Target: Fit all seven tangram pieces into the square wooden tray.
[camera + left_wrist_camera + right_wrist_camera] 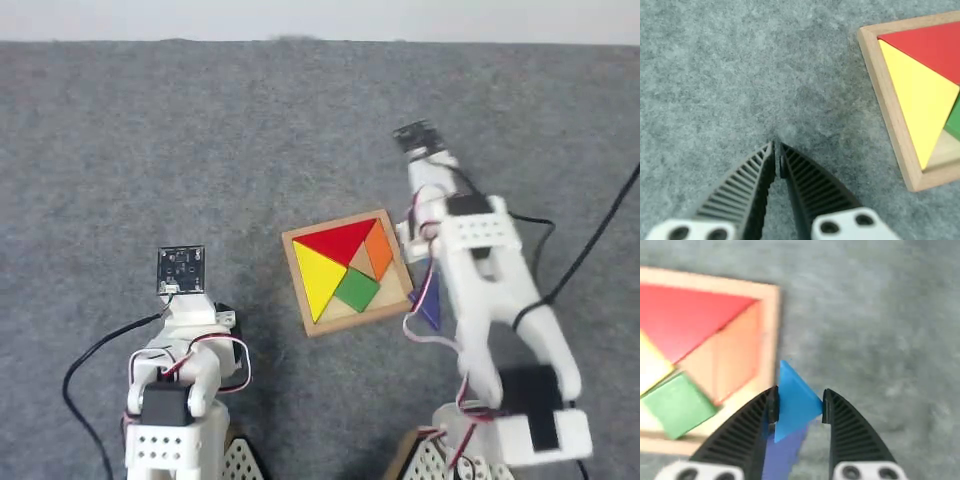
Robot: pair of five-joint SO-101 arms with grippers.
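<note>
Four pieces sit in the wooden tray [296, 283] at the centre of the high view: a red triangle [340, 243], a yellow triangle [315, 280], a green square [356, 290] and an orange piece [380, 250]. Bare wood shows along the tray's lower right. The right gripper [799, 401] pinches a blue piece [795, 400] just off the tray's right edge. The left gripper [777, 150], at lower left, is pressed together on nothing. By that count, roughly three pieces remain to be placed, the blue one included.
</note>
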